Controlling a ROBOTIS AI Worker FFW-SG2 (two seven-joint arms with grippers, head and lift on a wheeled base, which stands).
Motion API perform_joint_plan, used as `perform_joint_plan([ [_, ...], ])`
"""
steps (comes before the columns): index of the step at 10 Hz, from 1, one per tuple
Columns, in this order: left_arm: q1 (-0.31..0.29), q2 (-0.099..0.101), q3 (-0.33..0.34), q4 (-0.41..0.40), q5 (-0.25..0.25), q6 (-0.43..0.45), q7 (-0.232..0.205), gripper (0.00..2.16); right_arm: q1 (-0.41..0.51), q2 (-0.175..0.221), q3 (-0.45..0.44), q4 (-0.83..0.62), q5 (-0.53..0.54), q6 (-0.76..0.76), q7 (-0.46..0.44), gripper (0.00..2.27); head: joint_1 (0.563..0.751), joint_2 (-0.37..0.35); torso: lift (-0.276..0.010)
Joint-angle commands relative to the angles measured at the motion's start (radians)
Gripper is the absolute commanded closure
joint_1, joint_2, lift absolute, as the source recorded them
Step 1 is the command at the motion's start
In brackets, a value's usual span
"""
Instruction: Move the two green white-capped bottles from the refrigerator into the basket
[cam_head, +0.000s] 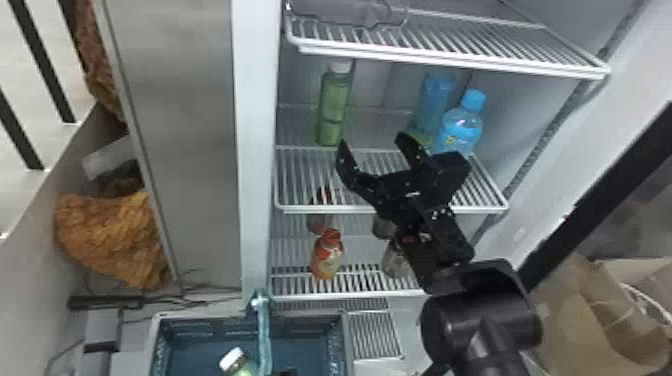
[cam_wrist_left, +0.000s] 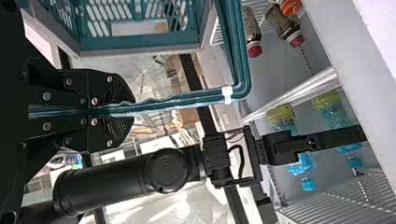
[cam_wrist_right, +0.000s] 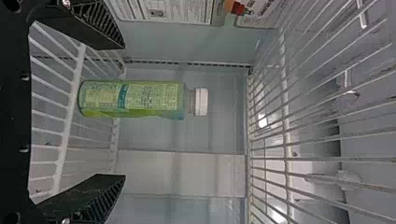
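Nearest, one green bottle (cam_head: 239, 364) slants in the basket (cam_head: 200, 315), cap toward far left; the left gripper (cam_head: 286, 372) clamps the basket handle (cam_head: 264, 330). Another green bottle (cam_head: 334, 102) stands upright, cap up, on the refrigerator shelf's (cam_head: 300, 209) left, beyond the right gripper's (cam_head: 371, 140) parted jaws.

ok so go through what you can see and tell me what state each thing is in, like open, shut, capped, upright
refrigerator: open
green bottle on the shelf: upright, capped
green bottle in the basket: tilted, capped
basket: open on top
basket handle: raised, gripped
left gripper: shut on the handle
right gripper: open
front blue bottle: upright, capped
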Motion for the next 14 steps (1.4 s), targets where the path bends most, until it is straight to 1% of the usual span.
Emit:
perform_joint_plan([
  [1,-0.002,0.001,-0.008,0.006,0.012,-0.008,0.000,1.20,-0.036,0.001,0.011,0.043,0.000,0.000,-0.007,0.04,0.695,-0.210,-0.004],
  [5,-0.007,0.001,-0.022,0.011,0.018,-0.008,0.001,1.20,-0.125,0.006,0.060,0.134,-0.004,-0.027,-0.031,0.04,0.695,-0.198,-0.004],
  [10,-0.010,0.001,-0.022,0.011,0.020,-0.008,0.001,1.20,-0.203,0.011,0.086,0.210,-0.016,-0.027,-0.066,0.03,0.695,-0.179,-0.004],
  [14,-0.015,0.001,-0.026,0.011,0.026,-0.008,0.001,1.20,-0.260,0.011,0.134,0.284,-0.036,-0.027,-0.086,0.03,0.695,-0.167,-0.004],
])
